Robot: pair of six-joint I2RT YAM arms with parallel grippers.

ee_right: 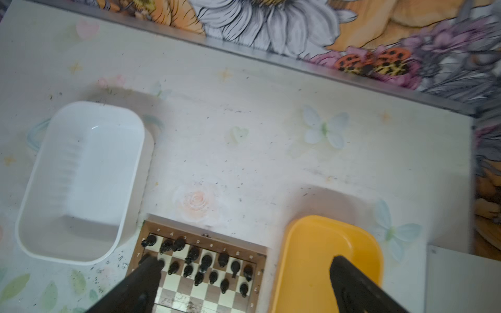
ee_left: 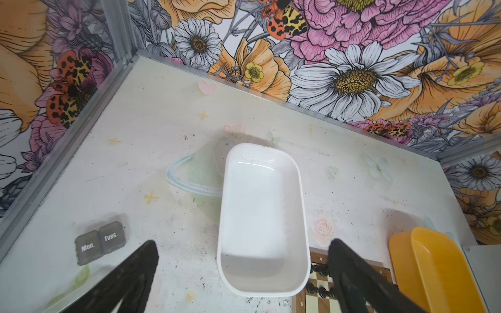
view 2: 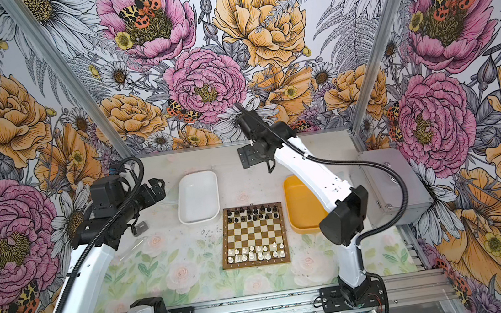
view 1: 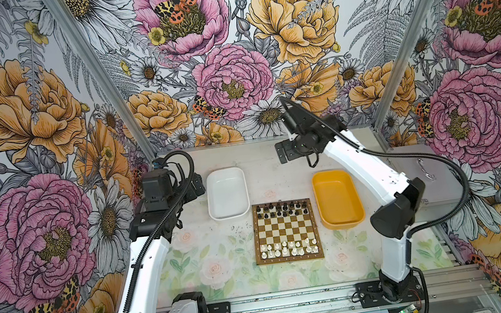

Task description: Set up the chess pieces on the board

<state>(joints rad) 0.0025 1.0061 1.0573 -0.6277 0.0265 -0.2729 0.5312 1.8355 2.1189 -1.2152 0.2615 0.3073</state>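
The board (view 1: 286, 225) lies mid-table, seen in both top views (view 2: 252, 229). Black chess pieces (view 1: 282, 209) fill its two far rows and white chess pieces (view 1: 291, 248) its two near rows. The black rows also show in the right wrist view (ee_right: 206, 263). My right gripper (view 1: 285, 152) hangs raised beyond the board's far edge, open (ee_right: 244, 263), nothing between its fingers (ee_right: 349, 273). My left gripper (view 1: 195, 187) is left of the white tray, raised and open (ee_left: 244, 252), holding nothing.
An empty white tray (view 1: 224, 172) stands far left of the board, and an empty yellow tray (view 1: 339, 218) stands to its right. A small grey pill box marked Mon. and Tues. (ee_left: 100, 242) lies left of the white tray. A grey metal box (view 1: 431, 169) sits at the right edge.
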